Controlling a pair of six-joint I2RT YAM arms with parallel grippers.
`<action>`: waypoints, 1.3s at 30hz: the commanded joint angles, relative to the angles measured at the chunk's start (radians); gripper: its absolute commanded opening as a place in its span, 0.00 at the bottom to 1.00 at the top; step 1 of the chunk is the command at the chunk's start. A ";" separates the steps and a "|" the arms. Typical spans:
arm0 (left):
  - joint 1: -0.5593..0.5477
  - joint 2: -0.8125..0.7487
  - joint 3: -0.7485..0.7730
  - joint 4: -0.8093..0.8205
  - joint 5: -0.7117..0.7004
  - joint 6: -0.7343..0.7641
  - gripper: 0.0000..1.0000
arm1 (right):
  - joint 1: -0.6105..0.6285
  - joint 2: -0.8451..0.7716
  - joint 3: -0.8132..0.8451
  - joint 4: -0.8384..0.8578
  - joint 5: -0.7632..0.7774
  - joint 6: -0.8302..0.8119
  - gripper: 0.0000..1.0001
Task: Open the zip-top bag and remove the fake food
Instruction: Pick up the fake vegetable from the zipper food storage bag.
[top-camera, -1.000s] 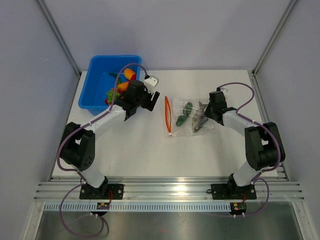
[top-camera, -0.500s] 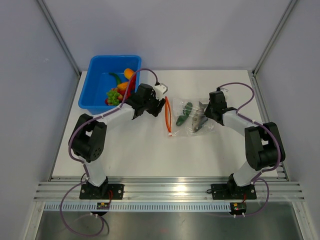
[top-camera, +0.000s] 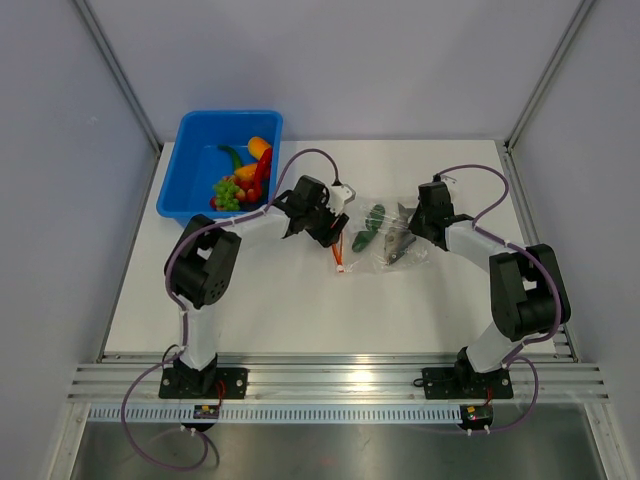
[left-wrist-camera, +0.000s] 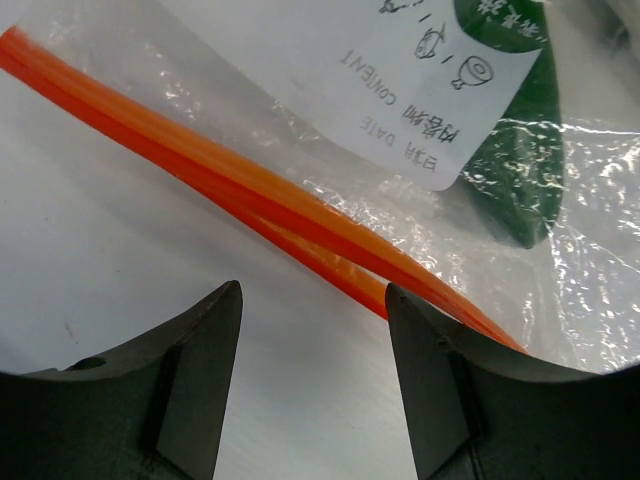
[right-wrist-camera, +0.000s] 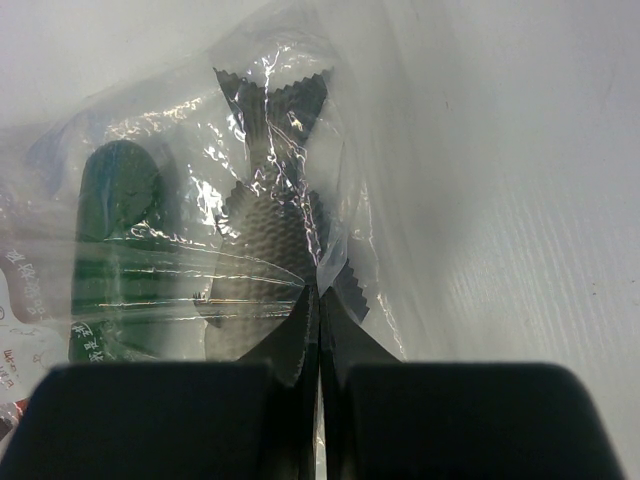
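Looking at this one, I'd say we're partway through the emptying step. The zip-top bag (top-camera: 388, 238) lies flat on the surface (top-camera: 300, 300) between the two arms. Its orange zip strip (left-wrist-camera: 230, 190) looks parted into two tracks, so the mouth seems open.

The right gripper (right-wrist-camera: 318, 300) is at the bag's closed end, opposite the strip, jaws pressed together on a fold of plastic right by the grey fish (right-wrist-camera: 262, 250). The left gripper (left-wrist-camera: 313, 300) hovers just over the strip end of the bag, jaws spread, holding nothing. I can't tell if it touches the plastic.

A green cucumber (top-camera: 372, 222) and the fish are inside the bag, cucumber nearer the strip. A pile of toy food (top-camera: 240, 180) sits in the blue tub (top-camera: 190, 165), well off beyond the bag's strip side.

Next move, my guess: the left one has to get into the mouth and pinch the cucumber, or catch one lip, while the right pins the far end. Thin crinkly film, so it's easy to grab plastic instead of food.
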 joint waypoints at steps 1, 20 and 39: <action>-0.008 -0.011 0.011 0.070 0.099 0.024 0.64 | 0.001 0.004 0.038 0.011 -0.020 -0.012 0.00; -0.095 -0.032 -0.075 0.178 0.164 0.080 0.77 | 0.009 -0.002 0.036 0.003 -0.008 -0.010 0.00; -0.095 -0.083 -0.156 0.359 0.227 -0.058 0.96 | 0.064 -0.107 -0.010 0.002 -0.035 0.033 0.00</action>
